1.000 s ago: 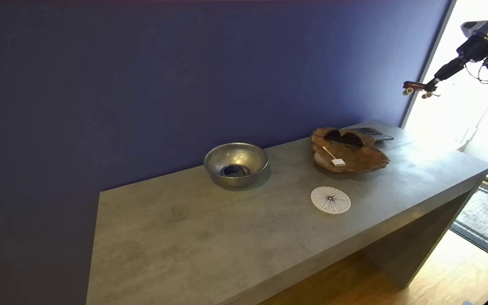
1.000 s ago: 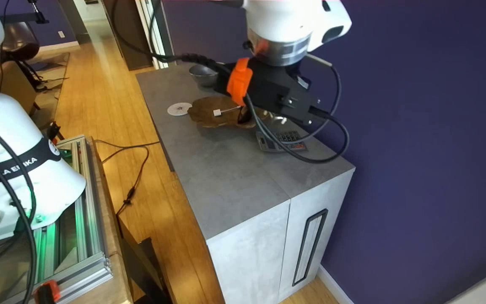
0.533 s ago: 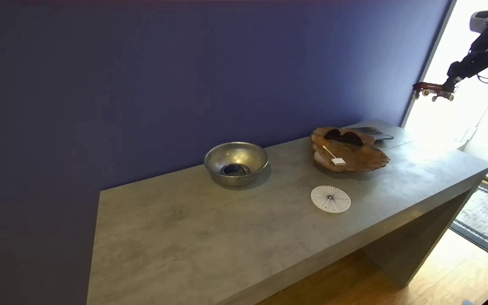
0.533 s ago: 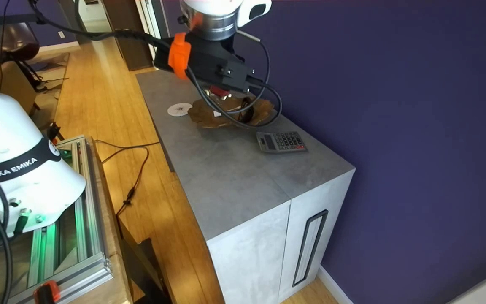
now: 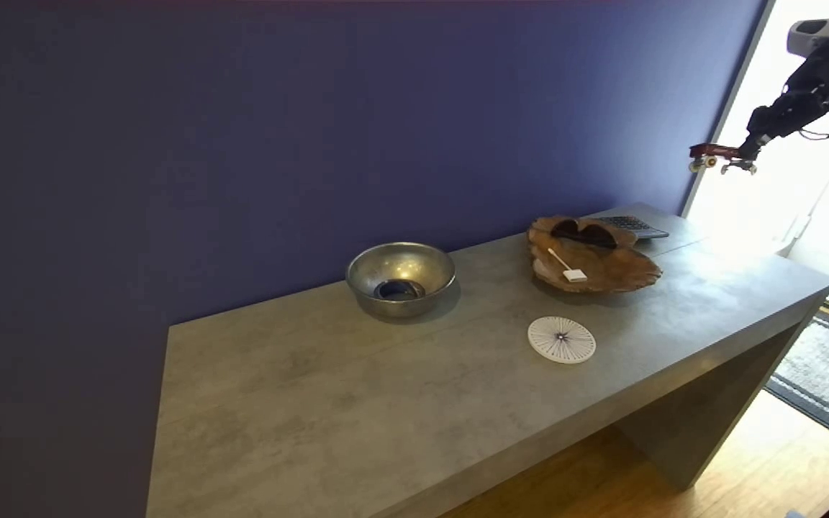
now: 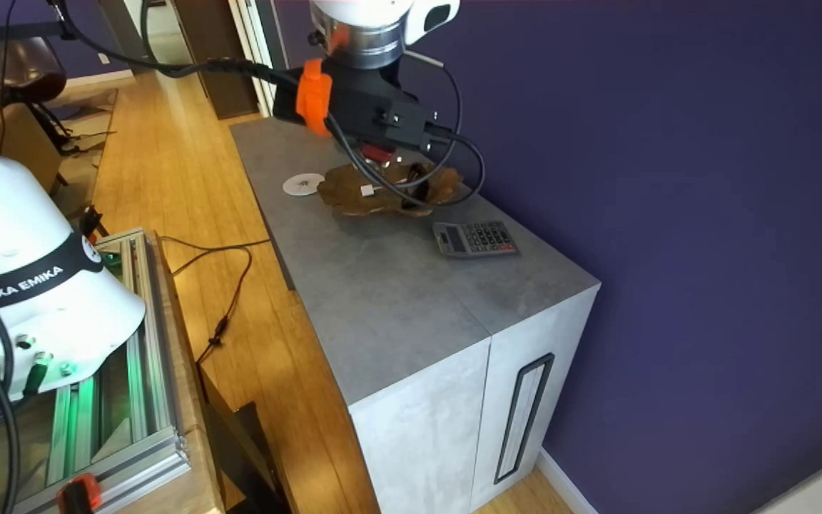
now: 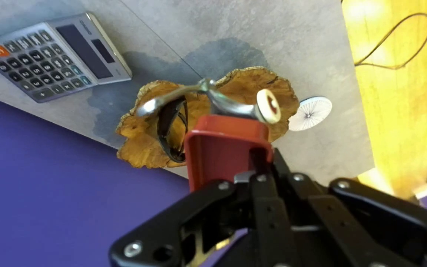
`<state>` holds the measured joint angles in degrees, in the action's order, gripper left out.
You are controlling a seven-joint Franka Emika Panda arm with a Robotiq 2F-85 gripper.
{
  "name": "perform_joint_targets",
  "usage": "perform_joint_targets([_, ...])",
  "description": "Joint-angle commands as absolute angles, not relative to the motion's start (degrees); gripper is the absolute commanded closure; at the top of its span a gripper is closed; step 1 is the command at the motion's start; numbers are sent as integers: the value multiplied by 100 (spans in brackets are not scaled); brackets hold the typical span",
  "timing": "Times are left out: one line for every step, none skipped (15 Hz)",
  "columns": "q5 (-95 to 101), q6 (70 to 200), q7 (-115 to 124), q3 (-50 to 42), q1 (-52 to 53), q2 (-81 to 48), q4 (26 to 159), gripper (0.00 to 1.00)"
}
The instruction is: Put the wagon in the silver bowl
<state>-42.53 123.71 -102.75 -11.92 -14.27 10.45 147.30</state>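
Red, on small wheels, the wagon hangs in the air at upper right in an exterior view, the gripper clamped on one end of it. It is well apart from the bowl, which stands upright on the grey table near the blue wall; a dark shape at its bottom is too unclear to name. Right of the bowl, a brown dish holds sunglasses and a white tag on a thin stem. A white disc lies flat before the dish; a calculator lies behind, partly hidden.

In an exterior view the arm, with an orange strap near its end, hides the jaws. Part of the wagon's red shows just below. The calculator lies near the dish, not touching.

In the wrist view the jaws pinch the wagon at its right corner, its tray turned to the camera. A curved metal piece juts from its far end. Beyond lie the dish and sunglasses, partly covered by the wagon, the calculator to the left and the disc to the right.
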Motion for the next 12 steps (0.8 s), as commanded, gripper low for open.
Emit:
perform_joint_targets([-4330,13170,-10238,-673,-707,2069,15485,99])
perform_joint_targets([-4290,13336,-10161,-489,-471,2235,15566,99])
perform_joint_targets([-4256,13495,-10079,-300,-229,2424,15647,99])
perform_joint_targets([-4227,13639,-9994,-114,12,2612,15724,99])
perform_joint_targets([-4217,13786,-9884,78,272,2736,15727,99])
perform_joint_targets([-4218,13936,-9786,264,535,2882,15748,99])
perform_joint_targets([-4241,14113,-9685,455,821,2966,15712,99])
perform_joint_targets([-4212,14259,-9574,646,1105,3008,15658,99])
perform_joint_targets([-4145,14014,-9703,190,954,2655,15523,99])
perform_joint_targets([-4131,14079,-9530,278,1159,2727,15521,95])
perform_joint_targets([-4125,14076,-9483,269,1216,2742,15522,95])
perform_joint_targets([-4126,14073,-9496,218,1188,2723,15529,95])
